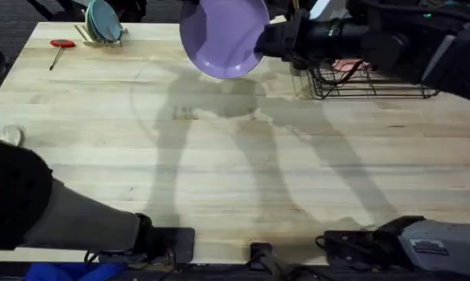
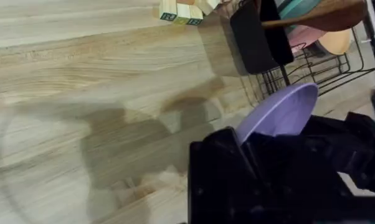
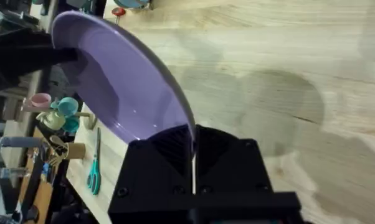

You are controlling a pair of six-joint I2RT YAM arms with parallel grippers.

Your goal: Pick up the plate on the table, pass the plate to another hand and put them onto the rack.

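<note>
The lavender plate (image 1: 223,35) hangs tilted in the air over the far middle of the table (image 1: 219,172). My right gripper (image 1: 262,40) reaches in from the right and is shut on the plate's right rim, and in the right wrist view the rim sits clamped in that gripper (image 3: 192,140). On the plate's (image 3: 125,87) opposite rim, my left gripper (image 3: 56,55) closes over the edge. Seen from the left wrist, the plate (image 2: 281,112) rises out of the left gripper (image 2: 242,142). The black wire rack (image 1: 375,82) stands just right of the plate, partly hidden by the right arm.
A pink plate (image 2: 303,37) and an orange plate (image 2: 337,42) sit in the rack (image 2: 337,68). A small wooden rack with teal plates (image 1: 102,23) and a red-handled tool (image 1: 62,44) lie at the far left. Wooden blocks (image 2: 178,12) stand near the black rack.
</note>
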